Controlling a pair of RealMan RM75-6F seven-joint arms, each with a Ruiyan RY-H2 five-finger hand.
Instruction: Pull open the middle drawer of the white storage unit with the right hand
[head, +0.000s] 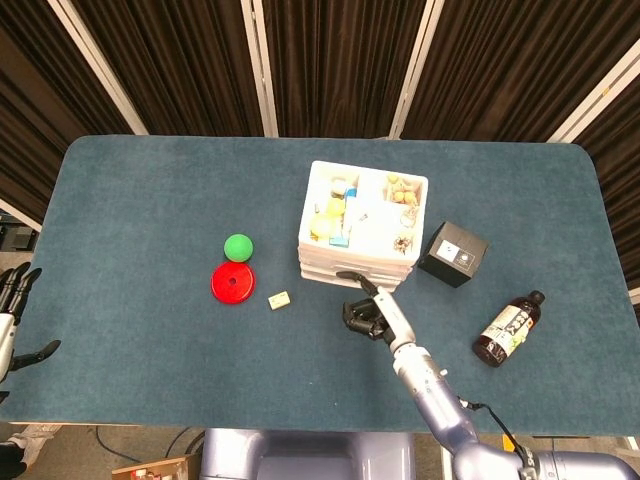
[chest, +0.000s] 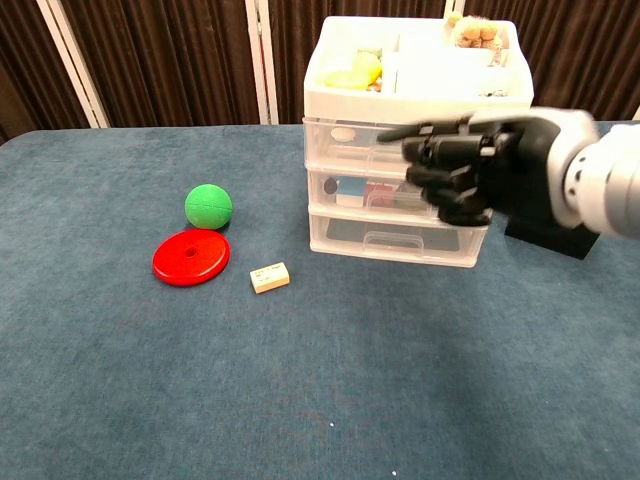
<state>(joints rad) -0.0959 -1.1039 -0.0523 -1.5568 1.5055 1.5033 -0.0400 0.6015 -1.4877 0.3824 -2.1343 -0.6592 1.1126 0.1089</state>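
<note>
One right hand (chest: 462, 172) hovers before the middle drawer (chest: 375, 192).

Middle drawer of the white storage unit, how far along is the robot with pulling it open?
Done: the right hand is up in front of the white storage unit. In hand: it hovers there with fingers partly curled, holding nothing. Left: the middle drawer looks flush with the others, so hooking its front and pulling remain.
</note>
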